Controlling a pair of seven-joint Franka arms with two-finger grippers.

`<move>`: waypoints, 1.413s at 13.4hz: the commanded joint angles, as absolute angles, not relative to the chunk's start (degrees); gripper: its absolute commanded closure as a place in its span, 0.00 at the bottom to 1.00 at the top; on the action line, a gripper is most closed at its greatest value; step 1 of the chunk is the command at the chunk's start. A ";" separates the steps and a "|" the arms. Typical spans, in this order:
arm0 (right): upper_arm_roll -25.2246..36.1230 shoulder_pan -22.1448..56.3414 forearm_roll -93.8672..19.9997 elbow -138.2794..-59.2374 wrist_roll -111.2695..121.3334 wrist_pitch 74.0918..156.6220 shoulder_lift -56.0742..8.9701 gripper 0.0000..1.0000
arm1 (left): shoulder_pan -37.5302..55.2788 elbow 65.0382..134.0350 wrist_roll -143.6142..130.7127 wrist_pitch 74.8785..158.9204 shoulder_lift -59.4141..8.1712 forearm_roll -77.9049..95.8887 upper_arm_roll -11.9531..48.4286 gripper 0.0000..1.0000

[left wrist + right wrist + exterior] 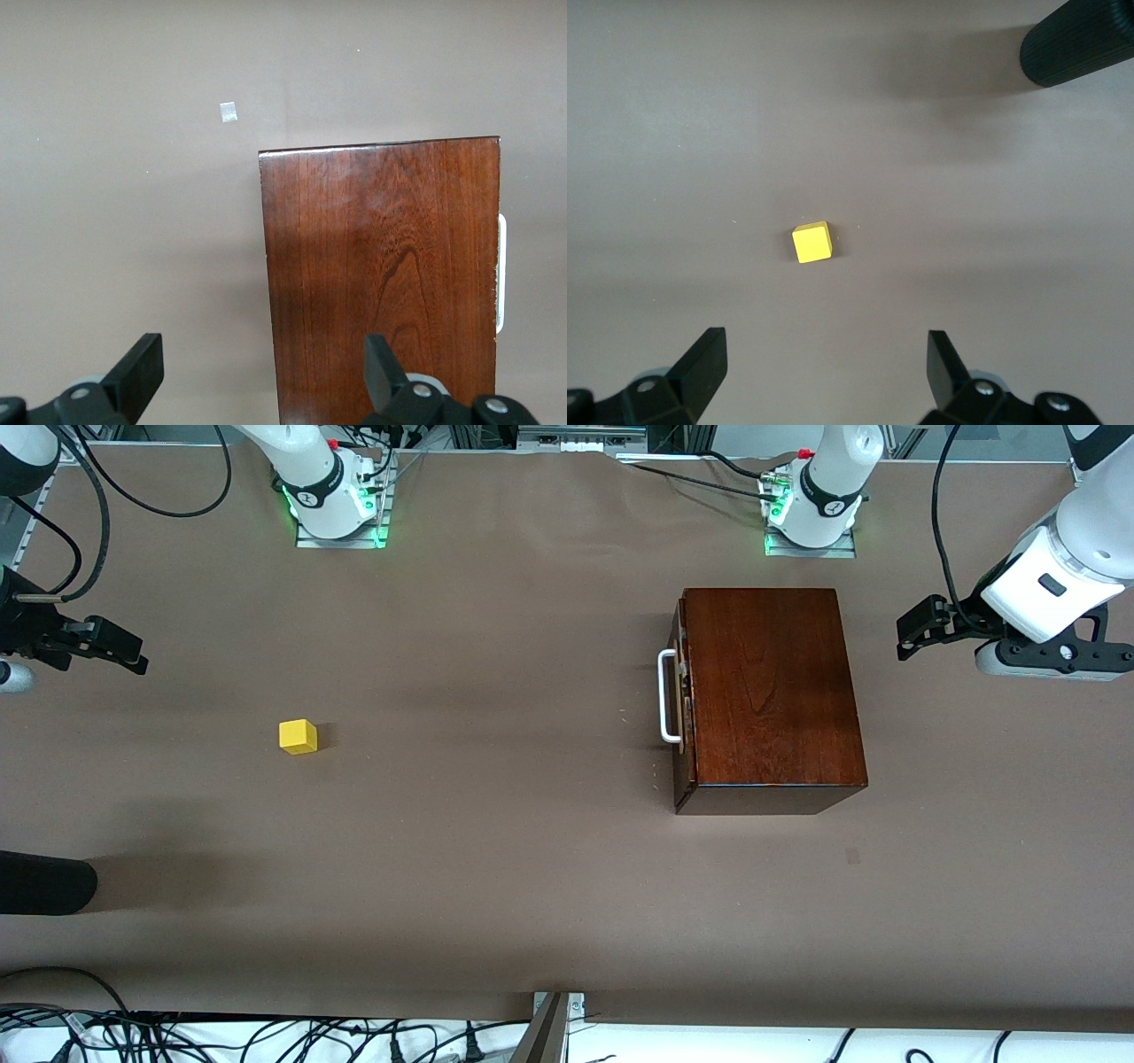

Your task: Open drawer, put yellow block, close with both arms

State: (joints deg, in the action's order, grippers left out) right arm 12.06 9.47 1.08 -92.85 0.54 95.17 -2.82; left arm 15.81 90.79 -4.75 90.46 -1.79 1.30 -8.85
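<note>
The dark mahogany box stands on the table toward the left arm's end. Its drawer is shut, and only the dark front and white bar handle show, facing the right arm's end. The box and handle also show in the left wrist view. The yellow block lies alone on the table toward the right arm's end. My left gripper is open and empty, up over the box's edge away from the handle. My right gripper is open and empty, up over bare table, apart from the block.
A black cylinder pokes in over the table's edge at the right arm's end, nearer the front camera than the block; it also shows in the right wrist view. A small tape mark lies on the brown table cover.
</note>
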 commanded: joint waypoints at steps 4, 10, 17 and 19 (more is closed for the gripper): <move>11.51 8.88 0.97 -92.37 0.18 94.39 -2.81 0.00 | 15.56 90.70 -4.13 90.70 -0.44 -0.18 -8.53 0.00; 11.60 8.88 0.97 -92.37 0.44 94.48 -2.99 0.00 | 15.56 90.62 -4.13 90.79 -0.70 -0.18 -8.53 0.00; 11.60 8.88 0.88 -92.37 0.62 94.57 -2.99 0.00 | 15.56 90.62 -4.13 90.97 -1.41 -0.18 -8.53 0.00; 11.60 8.88 0.88 -92.29 0.70 94.66 -2.99 0.00 | 15.56 90.53 -4.13 90.97 -1.49 -0.18 -8.44 0.00</move>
State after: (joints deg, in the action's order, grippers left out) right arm 12.06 9.47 1.08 -92.85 0.54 95.15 -3.07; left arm 15.81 90.79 -4.71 90.58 -1.42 1.00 -8.85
